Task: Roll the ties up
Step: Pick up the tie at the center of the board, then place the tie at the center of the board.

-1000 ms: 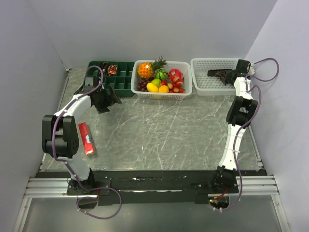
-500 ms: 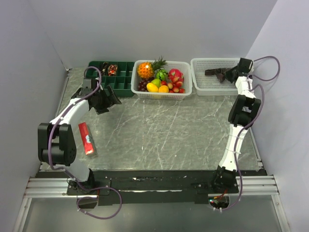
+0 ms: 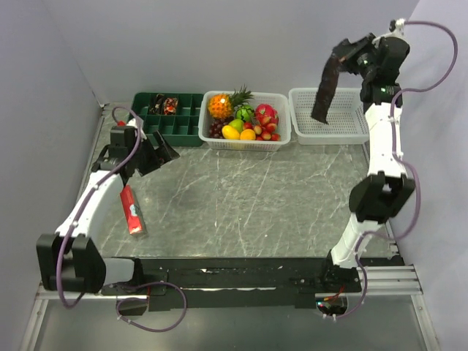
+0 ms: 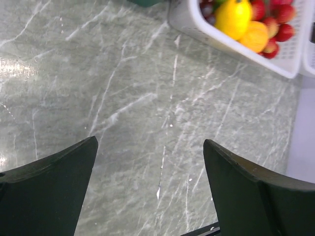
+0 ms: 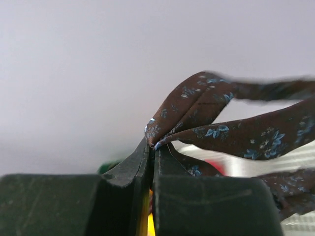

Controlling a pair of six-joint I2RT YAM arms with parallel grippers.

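Observation:
A dark brown tie (image 3: 324,89) with small blue flowers hangs by a fold from my right gripper (image 3: 349,54), which is raised high above the white mesh basket (image 3: 351,133). The tie's lower end dangles just over the basket. In the right wrist view the right gripper (image 5: 153,145) is shut on a fold of the tie (image 5: 236,132). My left gripper (image 3: 162,152) hovers over the left part of the marble table, open. In its own view the left gripper (image 4: 150,142) has nothing between its fingers.
A green compartment tray (image 3: 183,126) at the back left holds small dark and red items (image 3: 164,105). A white basket (image 3: 284,136) of fruit stands in the middle back, also seen as a basket (image 4: 197,30) in the left wrist view. A red box (image 3: 131,210) lies near the left arm.
My right arm has risen from inside the mesh basket and pulled the tie up with it, its jaws closing on the fabric. The left arm has drawn back toward the near left.

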